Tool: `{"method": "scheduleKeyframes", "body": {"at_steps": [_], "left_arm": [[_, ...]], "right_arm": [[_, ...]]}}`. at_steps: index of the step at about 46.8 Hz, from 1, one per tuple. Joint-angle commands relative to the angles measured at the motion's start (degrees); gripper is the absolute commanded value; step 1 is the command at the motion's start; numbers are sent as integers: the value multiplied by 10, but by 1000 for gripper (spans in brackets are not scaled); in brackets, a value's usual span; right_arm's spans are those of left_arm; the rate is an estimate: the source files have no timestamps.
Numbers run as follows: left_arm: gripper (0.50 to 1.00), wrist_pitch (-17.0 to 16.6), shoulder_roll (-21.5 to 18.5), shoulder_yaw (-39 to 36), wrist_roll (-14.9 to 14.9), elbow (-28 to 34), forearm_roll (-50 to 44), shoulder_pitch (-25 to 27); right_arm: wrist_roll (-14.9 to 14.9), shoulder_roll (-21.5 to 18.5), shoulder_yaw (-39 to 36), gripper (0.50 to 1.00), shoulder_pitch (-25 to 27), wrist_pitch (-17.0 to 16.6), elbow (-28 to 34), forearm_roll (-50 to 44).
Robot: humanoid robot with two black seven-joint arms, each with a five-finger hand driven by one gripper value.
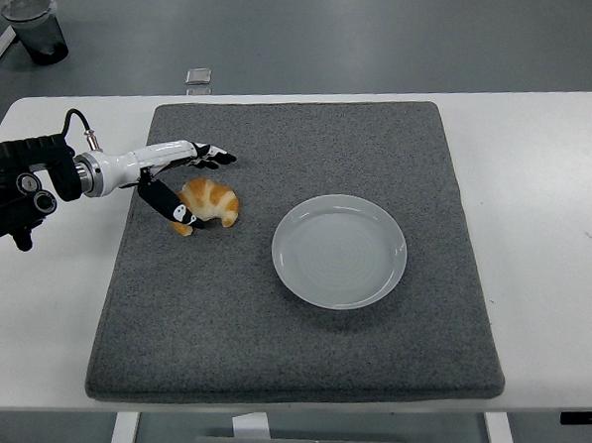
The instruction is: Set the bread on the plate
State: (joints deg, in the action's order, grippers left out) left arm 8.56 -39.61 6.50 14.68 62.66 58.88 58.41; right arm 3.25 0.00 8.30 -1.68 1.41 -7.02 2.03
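A golden-brown, crescent-shaped croissant [210,203] lies on the left part of a square dark grey felt mat [281,321] that covers most of the white tabletop [543,189]. The left robot hand [180,178] reaches in from the left edge and brackets the bread: its thumb lies against the croissant's near-left end, and its fingers [213,156] stretch out just past the far side (spread apart, not clamped on it). To the right of the croissant, with bare mat between them, sits a round pale grey-white plate [339,251], holding nothing. Beyond the tabletop's far edge, a small square object [199,77] and a dark bin [36,27] stand on the grey floor [365,29].
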Motion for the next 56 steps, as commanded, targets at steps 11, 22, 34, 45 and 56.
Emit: {"method": "scheduleKeyframes", "body": {"at_steps": [11, 22, 34, 45, 56], "left_arm": [[943, -36, 17, -3, -1, 1, 57, -1], [904, -44, 19, -17, -1, 1, 70, 0], [864, -71, 24, -24, -1, 1, 94, -3], [816, -72, 25, -26, -1, 1, 111, -1], [696, -92, 25, -26, -1, 1, 142, -2]], "right_arm": [[0, 0, 0, 930, 0, 0, 0, 0], [0, 0, 0, 932, -1, 0, 0, 0], [0, 0, 0, 930, 0, 0, 0, 0], [0, 0, 0, 930, 0, 0, 0, 0], [0, 0, 0, 932, -1, 0, 0, 0]]}}
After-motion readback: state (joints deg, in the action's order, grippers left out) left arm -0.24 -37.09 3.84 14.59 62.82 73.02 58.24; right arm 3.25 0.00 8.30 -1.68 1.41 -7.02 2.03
